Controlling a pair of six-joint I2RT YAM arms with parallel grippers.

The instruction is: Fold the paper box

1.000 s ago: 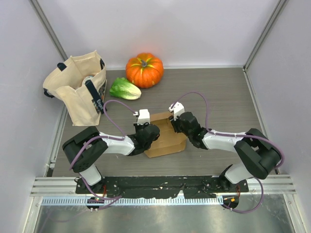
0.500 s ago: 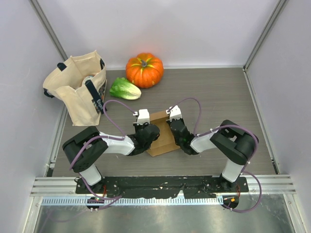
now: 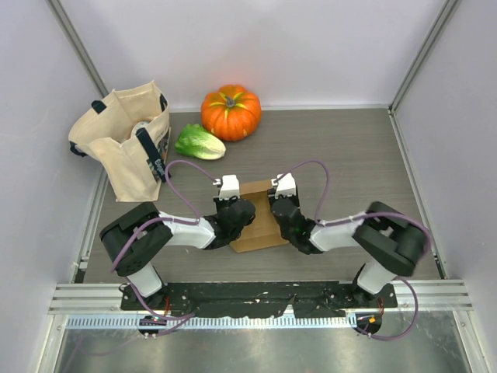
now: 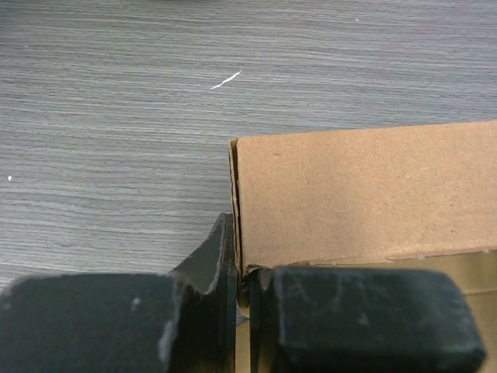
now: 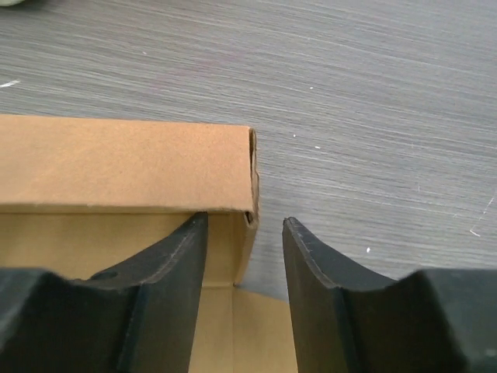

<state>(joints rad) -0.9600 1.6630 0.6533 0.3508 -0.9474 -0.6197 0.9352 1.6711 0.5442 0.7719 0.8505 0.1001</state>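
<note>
Tan paper box (image 3: pixel 262 227) lies near the table's (image 3: pixel 349 155) 6 o'clock edge, its left wall pinched tight by the left gripper (image 4: pixel 242 311), its right wall straddled by the right gripper's (image 5: pixel 245 268) parted jaws; pumpkin (image 3: pixel 231 111), romaine lettuce (image 3: pixel 199 142) and canvas tote bag (image 3: pixel 124 151) sit toward 11 o'clock.

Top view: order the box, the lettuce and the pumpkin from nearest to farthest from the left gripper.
1. The box, center, pinched at its left wall by the left gripper.
2. The lettuce, farther back, slightly left.
3. The pumpkin, by the back wall.
</note>
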